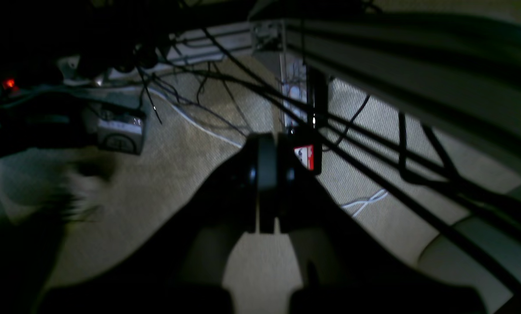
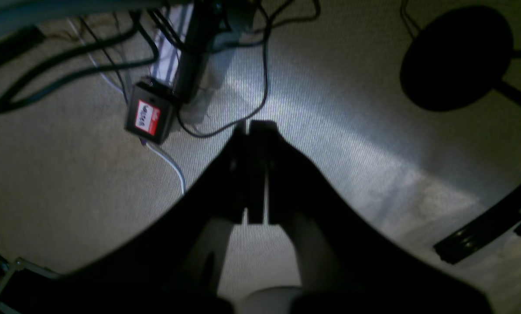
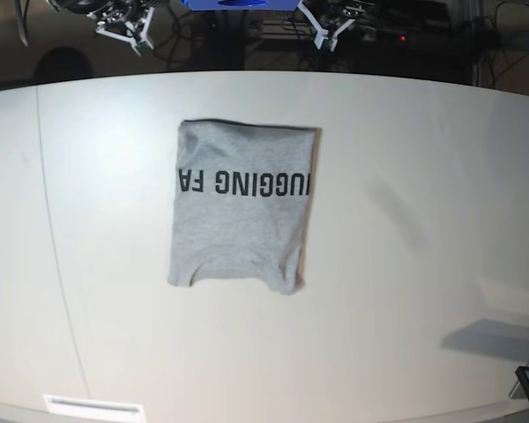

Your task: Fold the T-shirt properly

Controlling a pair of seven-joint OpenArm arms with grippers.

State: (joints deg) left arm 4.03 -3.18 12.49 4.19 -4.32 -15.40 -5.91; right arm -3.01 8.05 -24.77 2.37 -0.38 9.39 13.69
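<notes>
1. White tabletop (image 3: 406,291) fills my base view, pale and broad; the T-shirt (image 3: 240,211) lies flat on it, a little toward the side of the arm with the right wrist camera, and I take it as my landmark.
2. I see the T-shirt folded to a neat upright rectangle, heather grey, with black block capitals across its upper part reading upside down from my seat; the collar curve shows at the edge nearest me.
3. Beyond the far edge of the table from the T-shirt, both arms sit pulled back and well apart from the cloth; the right gripper (image 3: 126,30) shows as white fingers past the shirt's far corner on that arm's side; the left gripper (image 3: 326,29) sits past the other far corner.
4. From the right wrist camera I see the right gripper (image 2: 255,126) clenched, jaws pressed together with nothing between them, hanging over beige carpet (image 2: 68,183); a small black box with a red label (image 2: 149,114) and loose cables (image 2: 265,78) lie below it.
5. From the left wrist camera the left gripper (image 1: 267,144) is likewise clenched on nothing, over the same sort of carpet (image 1: 164,183); dark cables (image 1: 374,148) cross the view; the picture is dim and partly blurred.
</notes>
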